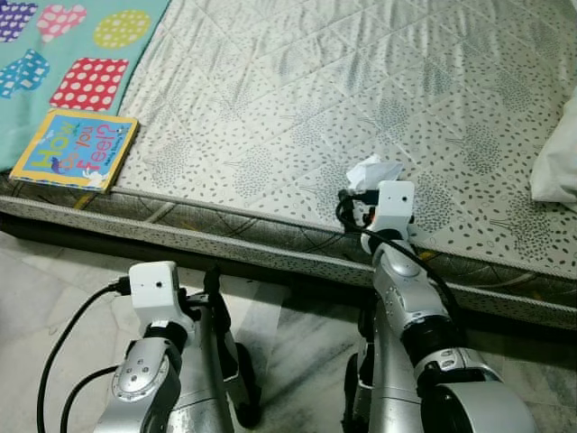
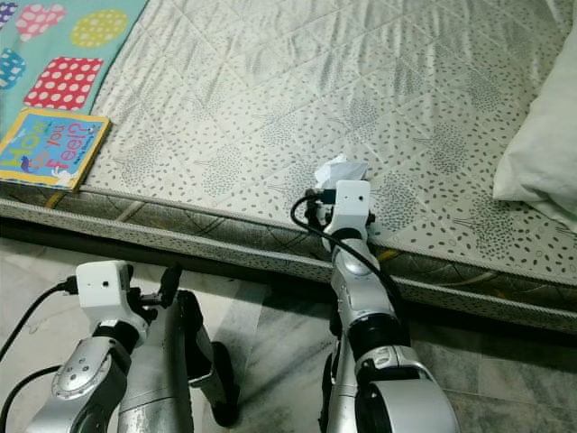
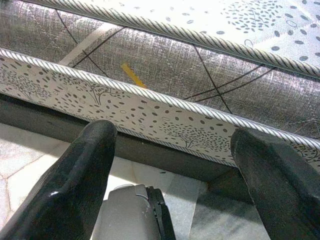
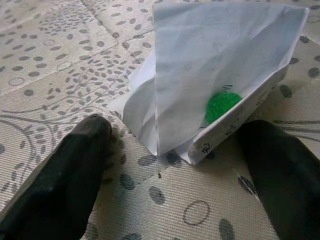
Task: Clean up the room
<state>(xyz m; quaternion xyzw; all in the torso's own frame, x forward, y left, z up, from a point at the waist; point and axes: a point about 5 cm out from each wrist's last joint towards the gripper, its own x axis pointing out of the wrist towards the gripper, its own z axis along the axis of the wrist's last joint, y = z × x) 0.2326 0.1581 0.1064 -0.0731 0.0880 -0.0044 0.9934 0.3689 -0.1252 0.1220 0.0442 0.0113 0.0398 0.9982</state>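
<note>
A picture book (image 1: 77,150) is lying at the mattress's (image 1: 297,108) left edge, not yet collected. The left pincer (image 3: 170,175) is hanging released, low by the bed's side. The right pincer (image 4: 175,175) is reaching with fingers spread around crumpled paper (image 4: 220,75) near the front edge, ungrasped. Tidying looks barely begun.

Right end effector (image 1: 367,183) fingertips are concealed behind its white camera housing; the crumpled paper (image 1: 373,170) is partly masked by it. Pillow (image 2: 544,162) is cut off at the frame edge. Printing on the paper beside its green spot (image 4: 222,106) is too small to read.
</note>
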